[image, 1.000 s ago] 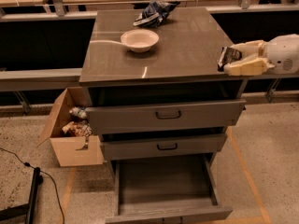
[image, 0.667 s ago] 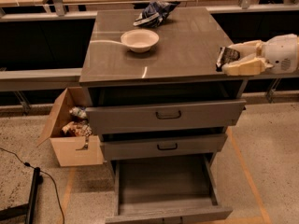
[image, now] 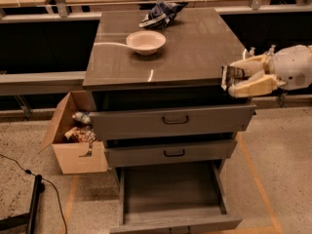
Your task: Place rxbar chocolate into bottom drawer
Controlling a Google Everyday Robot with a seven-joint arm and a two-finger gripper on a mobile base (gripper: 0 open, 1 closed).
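My gripper (image: 233, 77) comes in from the right at the front right corner of the cabinet top. Its pale fingers (image: 253, 86) are shut on the rxbar chocolate (image: 228, 75), a small dark bar with pale markings, held at the height of the cabinet top's edge. The bottom drawer (image: 173, 189) is pulled out below, a wide shallow grey tray with nothing visible in it. The two upper drawers (image: 173, 121) are partly open.
A white bowl (image: 146, 42) and a blue-and-white patterned bag (image: 161, 14) sit on the cabinet top (image: 195, 48). An open cardboard box (image: 75, 135) with items stands on the floor left of the cabinet. A black cable and stand lie at the bottom left.
The gripper with the bar has shifted slightly toward the front, along the cabinet's front right corner. Nothing else has moved.
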